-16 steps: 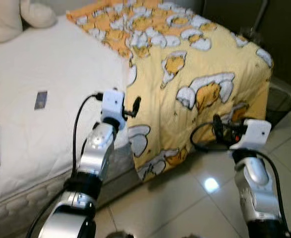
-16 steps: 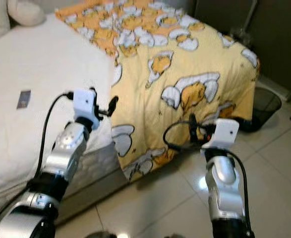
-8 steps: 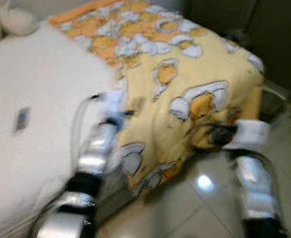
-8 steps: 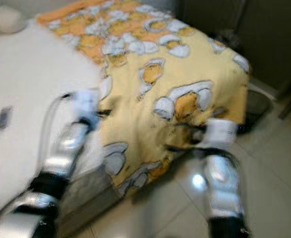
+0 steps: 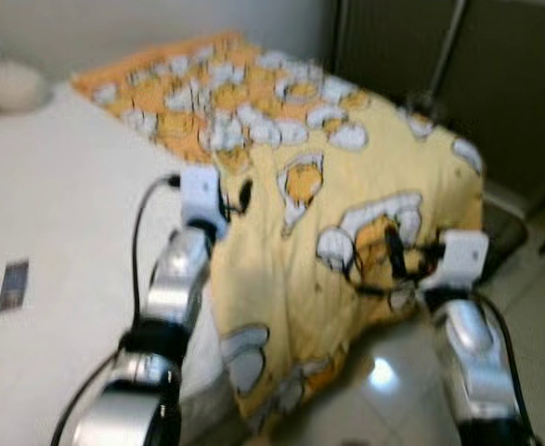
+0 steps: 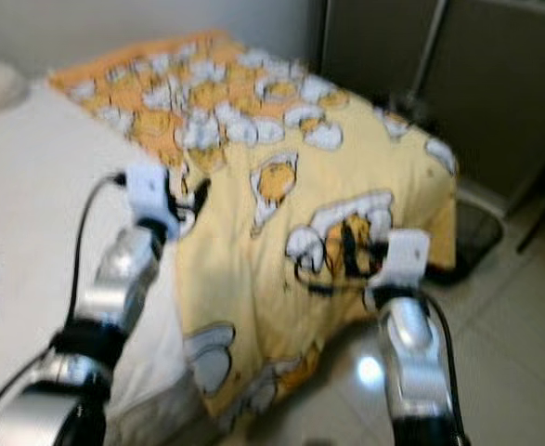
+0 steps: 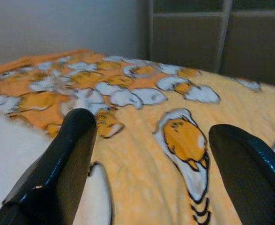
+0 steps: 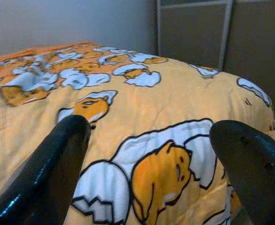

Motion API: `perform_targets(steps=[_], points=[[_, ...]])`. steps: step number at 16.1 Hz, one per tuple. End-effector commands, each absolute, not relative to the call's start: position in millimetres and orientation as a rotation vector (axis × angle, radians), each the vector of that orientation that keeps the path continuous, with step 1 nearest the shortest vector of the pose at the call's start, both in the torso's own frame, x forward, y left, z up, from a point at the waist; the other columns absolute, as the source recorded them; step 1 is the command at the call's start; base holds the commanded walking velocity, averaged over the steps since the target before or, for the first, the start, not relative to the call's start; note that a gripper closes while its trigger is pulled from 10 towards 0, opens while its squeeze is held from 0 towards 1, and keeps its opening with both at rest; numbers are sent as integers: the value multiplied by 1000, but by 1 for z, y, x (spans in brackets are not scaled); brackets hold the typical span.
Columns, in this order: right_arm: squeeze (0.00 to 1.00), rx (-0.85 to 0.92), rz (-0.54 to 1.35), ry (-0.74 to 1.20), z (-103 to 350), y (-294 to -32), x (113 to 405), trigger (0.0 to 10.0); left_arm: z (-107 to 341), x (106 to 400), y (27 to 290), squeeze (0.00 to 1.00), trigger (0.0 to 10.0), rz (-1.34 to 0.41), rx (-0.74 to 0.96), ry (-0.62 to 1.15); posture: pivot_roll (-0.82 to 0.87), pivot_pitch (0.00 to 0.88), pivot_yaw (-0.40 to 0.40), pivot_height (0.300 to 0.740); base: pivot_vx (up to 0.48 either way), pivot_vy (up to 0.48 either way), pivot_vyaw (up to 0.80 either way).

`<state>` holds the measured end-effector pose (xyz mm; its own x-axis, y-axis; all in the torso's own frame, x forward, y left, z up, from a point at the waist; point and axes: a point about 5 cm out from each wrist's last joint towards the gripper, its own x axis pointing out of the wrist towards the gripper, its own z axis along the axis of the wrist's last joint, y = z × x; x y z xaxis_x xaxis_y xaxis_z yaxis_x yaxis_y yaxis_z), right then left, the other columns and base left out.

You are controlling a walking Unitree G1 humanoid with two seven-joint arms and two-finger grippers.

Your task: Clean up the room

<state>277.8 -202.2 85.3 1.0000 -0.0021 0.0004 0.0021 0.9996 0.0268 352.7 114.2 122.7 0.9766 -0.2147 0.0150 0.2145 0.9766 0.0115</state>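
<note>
A yellow blanket (image 5: pixel 346 177) printed with white-and-orange egg cartoons covers the right part of the bed and hangs over its corner toward the floor. My left gripper (image 5: pixel 242 195) is held just above the blanket's left edge, where it meets the bare mattress; its fingers (image 7: pixel 62 164) stand wide open with nothing between them. My right gripper (image 5: pixel 395 255) hovers in front of the hanging part of the blanket near the corner, also open, with the cartoon print (image 8: pixel 151 173) showing between its fingers (image 8: pixel 53 168).
The white mattress (image 5: pixel 58 214) lies to the left, with a small dark card (image 5: pixel 12 285) on it and a pale plush (image 5: pixel 12 85) at the far end. Dark cabinet doors (image 5: pixel 504 84) stand behind the bed. A dark basket (image 6: pixel 476 232) sits on the tiled floor (image 5: pixel 383 390) at right.
The camera has swung and blurred, so the whole scene shifted. Both arms now reach higher and further onto the blanket; the right gripper has come from beside the hanging edge to in front of it.
</note>
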Motion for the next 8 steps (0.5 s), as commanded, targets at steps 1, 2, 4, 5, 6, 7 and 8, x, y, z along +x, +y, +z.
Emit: perform_targets(steps=[1, 2, 4, 5, 6, 7, 8], points=[[0, 25, -11, -12, 91, -209, 279, 10000, 126, 353, 95, 0, 10000, -297, 60, -21, -131, 0, 67, 740, 296, 0, 769], [0, 27, -9, -6, 90, -209, 280, 10000, 127, 351, 92, 0, 10000, -314, 69, -30, -126, 0, 64, 740, 0, 0, 681], [0, 12, 2, -8, 92, -207, 281, 10000, 126, 348, 93, 0, 10000, -325, 42, -30, -120, 0, 57, 740, 0, 0, 669], [0, 13, 18, -13, 93, -204, 284, 10000, 122, 343, 93, 0, 10000, -320, 21, -24, -105, 0, 45, 740, 0, -450, 606], [0, 13, 23, -13, 94, -203, 285, 10000, 121, 341, 92, 0, 10000, -319, 16, -22, -95, 0, 36, 740, 0, -450, 600], [0, 16, 43, -5, 92, -198, 285, 10000, 119, 336, 96, 0, 10000, -308, 17, -28, -48, 0, -3, 740, 0, -439, 600], [0, 15, 58, 7, 90, -196, 286, 10000, 118, 336, 98, 0, 10000, -297, 22, -23, -48, 0, -3, 740, 0, -424, 600]])
